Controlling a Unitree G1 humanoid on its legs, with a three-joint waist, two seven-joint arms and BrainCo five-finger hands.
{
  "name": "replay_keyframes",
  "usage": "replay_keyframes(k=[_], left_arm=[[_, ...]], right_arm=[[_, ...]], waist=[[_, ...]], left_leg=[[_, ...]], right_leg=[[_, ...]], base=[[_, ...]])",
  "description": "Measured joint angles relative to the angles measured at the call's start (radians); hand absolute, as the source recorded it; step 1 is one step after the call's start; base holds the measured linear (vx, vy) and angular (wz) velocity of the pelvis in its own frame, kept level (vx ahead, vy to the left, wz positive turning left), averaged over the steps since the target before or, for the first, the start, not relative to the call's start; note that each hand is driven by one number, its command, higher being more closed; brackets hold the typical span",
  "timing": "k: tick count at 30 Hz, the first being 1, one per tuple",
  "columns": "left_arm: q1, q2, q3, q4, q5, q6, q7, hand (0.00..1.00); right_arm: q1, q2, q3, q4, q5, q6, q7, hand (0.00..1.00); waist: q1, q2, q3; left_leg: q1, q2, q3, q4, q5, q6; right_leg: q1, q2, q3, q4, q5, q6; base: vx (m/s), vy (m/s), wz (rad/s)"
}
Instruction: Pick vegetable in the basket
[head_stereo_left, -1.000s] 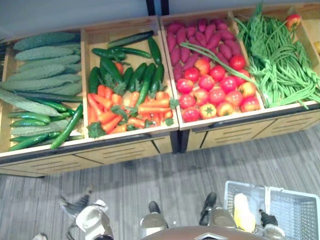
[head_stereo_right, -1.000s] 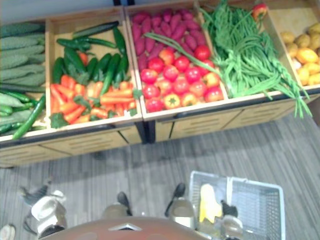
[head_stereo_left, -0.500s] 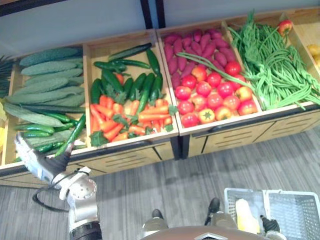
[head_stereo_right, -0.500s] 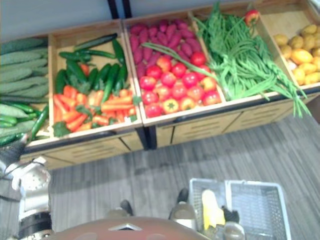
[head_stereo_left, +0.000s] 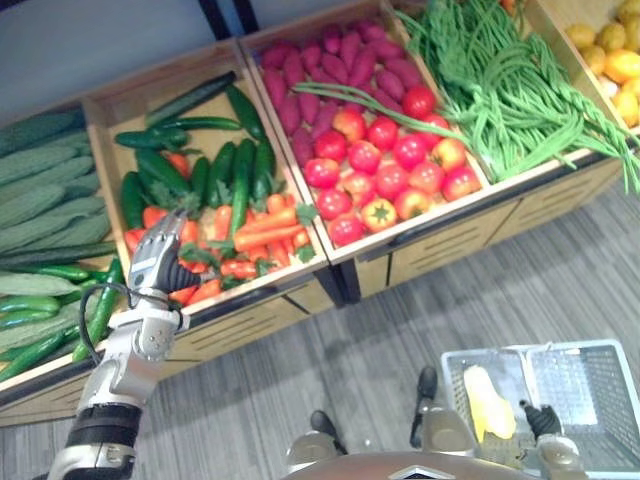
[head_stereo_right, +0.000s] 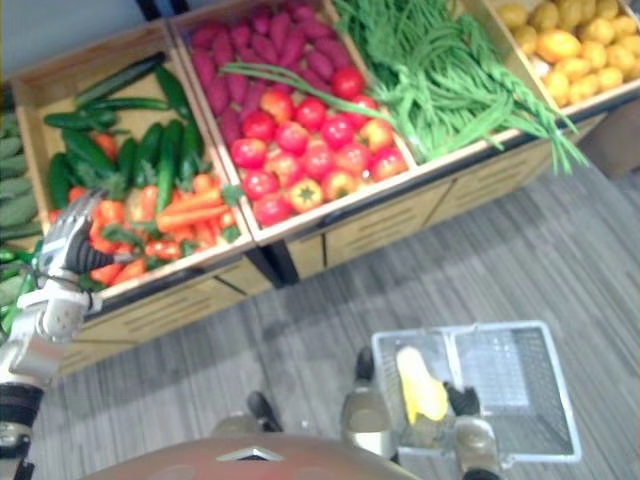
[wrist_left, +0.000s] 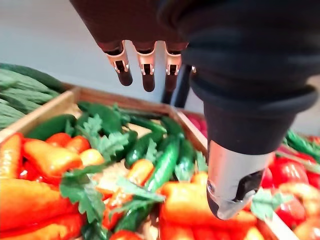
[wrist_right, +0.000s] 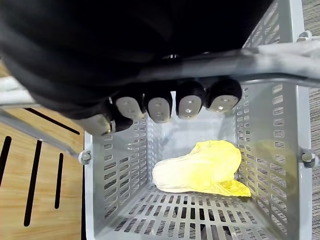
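Left hand (head_stereo_left: 160, 262) hovers over carrots (head_stereo_left: 262, 222) at crate (head_stereo_left: 250, 296) front edge, fingers straight, empty, poised to grasp. Right hand (wrist_right: 159, 106) curls round basket handle (wrist_right: 280, 62), ready for drop-off.

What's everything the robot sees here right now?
Wooden bins: a row, light wood, along the top.
Bumpy gourds: many, pale green, leftmost bin.
Cucumbers: many, dark green, back of second bin.
Carrots: many, orange, front of second bin.
Sweet potatoes: many, purple-red, back of third bin.
Tomatoes: many, red, front of third bin.
Long beans: a heap, green, fourth bin.
Yellow produce: several, yellow, far-right bin.
Basket: one, grey, lower right.
Leafy vegetable: one, pale yellow, inside the basket.
Left hand: one, silver, open above the carrots.
Right hand: one, curled round the basket's handle.
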Motion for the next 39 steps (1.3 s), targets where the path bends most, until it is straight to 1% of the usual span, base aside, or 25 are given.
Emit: replay_keyframes(k=[1,3,4,7,10,15,19,24,26,28,31,34,39], left_arm=[[-0.009,0.009,-0.008,0.000,0.000,-0.007,-0.026,0.00],[-0.036,0.025,-0.039,0.000,-0.001,-0.011,-0.052,0.00],[-0.048,0.041,-0.051,0.001,-0.002,-0.025,-0.067,0.00],[-0.076,0.071,-0.086,0.011,-0.004,-0.030,-0.093,0.00],[-0.109,0.072,-0.098,0.038,-0.003,-0.027,-0.103,0.00],[-0.139,0.072,-0.117,0.045,-0.002,-0.016,-0.103,0.00],[-0.193,0.072,-0.116,0.078,0.000,0.025,-0.099,0.00],[-0.208,0.071,-0.116,0.078,0.017,0.036,-0.086,0.00],[-0.225,0.071,-0.113,0.080,0.018,0.050,-0.081,0.00],[-0.247,0.069,-0.112,0.101,0.019,0.063,-0.080,0.00],[-0.261,0.069,-0.111,0.111,0.019,0.068,-0.080,0.00],[-0.275,0.068,-0.109,0.112,0.019,0.070,-0.080,0.00],[-0.278,0.064,-0.096,0.111,0.019,0.072,-0.080,0.00]], right_arm=[[-0.002,-0.002,0.004,-0.003,0.000,0.000,0.004,1.00],[-0.002,-0.002,0.005,-0.003,0.000,0.001,0.007,1.00],[-0.003,-0.003,0.007,-0.003,-0.001,0.001,0.013,1.00],[-0.005,-0.004,0.010,-0.004,-0.003,0.001,0.015,1.00],[-0.009,-0.005,0.016,-0.008,-0.004,0.001,0.015,1.00],[-0.015,-0.007,0.023,-0.026,-0.005,0.001,0.014,1.00],[-0.015,-0.007,0.026,-0.034,-0.013,0.004,0.013,1.00],[-0.015,-0.007,0.030,-0.040,-0.026,0.004,0.013,1.00],[-0.022,-0.007,0.030,-0.043,-0.026,0.004,0.013,1.00],[-0.036,-0.007,0.029,-0.046,-0.026,0.007,0.012,1.00],[-0.043,-0.007,0.025,-0.052,-0.026,0.008,0.012,1.00],[-0.044,-0.005,0.025,-0.055,-0.026,0.007,0.012,1.00],[-0.058,0.000,0.025,-0.055,-0.026,0.007,0.014,1.00]], waist=[[-0.001,0.003,0.002],[-0.001,0.007,0.005],[-0.001,0.007,0.012],[0.000,0.007,0.020],[0.001,0.005,0.032],[0.004,0.007,0.040],[0.006,0.008,0.044],[0.007,0.008,0.055],[0.013,0.007,0.068],[0.025,0.005,0.075],[0.027,0.004,0.090],[0.028,0.001,0.092],[0.030,-0.013,0.108]], left_leg=[[-0.005,0.000,0.002,0.001,-0.002,-0.002],[-0.013,0.000,0.002,0.001,-0.002,-0.003],[-0.013,0.000,0.002,0.001,-0.002,-0.003],[-0.013,-0.001,0.003,0.001,-0.003,-0.005],[-0.015,-0.001,0.007,0.001,-0.005,-0.007],[-0.045,0.000,0.007,0.011,-0.006,-0.007],[-0.044,0.000,0.007,0.013,-0.006,-0.007],[-0.046,0.002,0.008,0.016,-0.006,-0.007],[-0.052,0.004,0.009,0.018,-0.006,-0.007],[-0.076,0.005,0.021,0.022,-0.005,-0.007],[-0.086,0.009,0.026,0.028,-0.005,-0.007],[-0.102,0.010,0.027,0.028,-0.005,-0.007],[-0.106,0.010,0.051,0.030,-0.005,-0.007]], right_leg=[[-0.009,0.001,0.007,0.000,0.001,0.001],[-0.019,0.001,0.010,0.000,0.002,0.001],[-0.020,0.002,0.012,0.000,0.002,0.001],[-0.023,0.002,0.015,0.000,0.002,0.001],[-0.027,0.001,0.019,0.000,0.002,0.001],[-0.058,-0.001,0.022,0.010,0.002,0.001],[-0.058,-0.003,0.022,0.014,0.002,0.001],[-0.060,-0.003,0.023,0.017,0.002,0.001],[-0.070,-0.003,0.025,0.023,0.002,0.001],[-0.104,-0.002,0.036,0.033,0.004,-0.001],[-0.116,0.002,0.046,0.033,0.005,-0.003],[-0.133,0.004,0.049,0.033,0.007,-0.005],[-0.150,0.007,0.081,0.033,0.011,-0.007]], base=[[0.00,-0.028,-0.13],[0.01,-0.031,-0.09],[0.01,-0.029,-0.05],[0.01,-0.029,-0.04],[-0.01,-0.027,-0.03],[-0.02,-0.039,0.00],[-0.02,-0.037,0.01],[-0.03,-0.038,0.00],[-0.05,-0.042,-0.03],[-0.05,-0.048,-0.12],[-0.02,-0.048,-0.08],[-0.01,-0.038,-0.03],[0.01,-0.027,-0.12]])
